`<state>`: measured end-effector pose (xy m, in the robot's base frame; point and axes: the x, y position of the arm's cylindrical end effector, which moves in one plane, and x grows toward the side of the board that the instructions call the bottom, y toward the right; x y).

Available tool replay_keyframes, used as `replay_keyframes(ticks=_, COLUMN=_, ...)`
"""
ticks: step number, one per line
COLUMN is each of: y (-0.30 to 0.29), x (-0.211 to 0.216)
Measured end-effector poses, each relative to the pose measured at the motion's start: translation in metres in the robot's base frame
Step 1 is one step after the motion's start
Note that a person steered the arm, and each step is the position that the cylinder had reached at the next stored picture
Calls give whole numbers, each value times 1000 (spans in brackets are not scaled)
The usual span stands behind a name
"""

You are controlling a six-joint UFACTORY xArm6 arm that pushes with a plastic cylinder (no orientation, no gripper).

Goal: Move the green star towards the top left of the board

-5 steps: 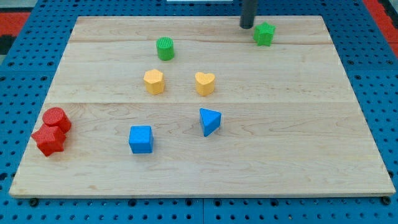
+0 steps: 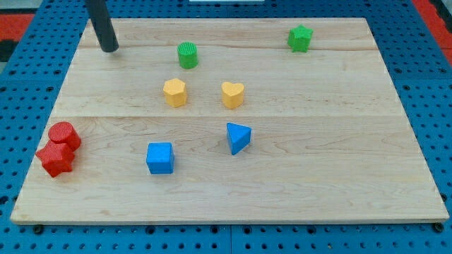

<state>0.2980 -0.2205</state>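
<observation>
The green star (image 2: 300, 38) lies near the board's top right. My tip (image 2: 109, 49) rests on the board near its top left corner, far to the left of the star and left of the green cylinder (image 2: 187, 55). It touches no block.
A yellow hexagon-like block (image 2: 174, 92) and a yellow heart (image 2: 232, 94) sit mid-board. A blue triangle (image 2: 238, 137) and a blue cube (image 2: 160, 157) lie below them. A red cylinder (image 2: 64, 134) and a red star (image 2: 55, 159) sit at the left edge of the wooden board (image 2: 339, 162).
My tip has moved from just left of the green star across the top of the board to the top left corner. The star and the other blocks have not moved.
</observation>
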Motion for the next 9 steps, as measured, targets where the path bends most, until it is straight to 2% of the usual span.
replay_keyframes(ticks=1, y=3, x=23)
replay_keyframes(ticks=2, y=22, x=28)
replay_keyframes(ticks=3, y=69, x=37)
replay_keyframes(ticks=5, y=326, x=20)
replay_keyframes(ticks=6, y=420, x=-21)
replay_keyframes(ticks=8, y=293, x=-41)
replay_keyframes(ticks=9, y=364, x=-65)
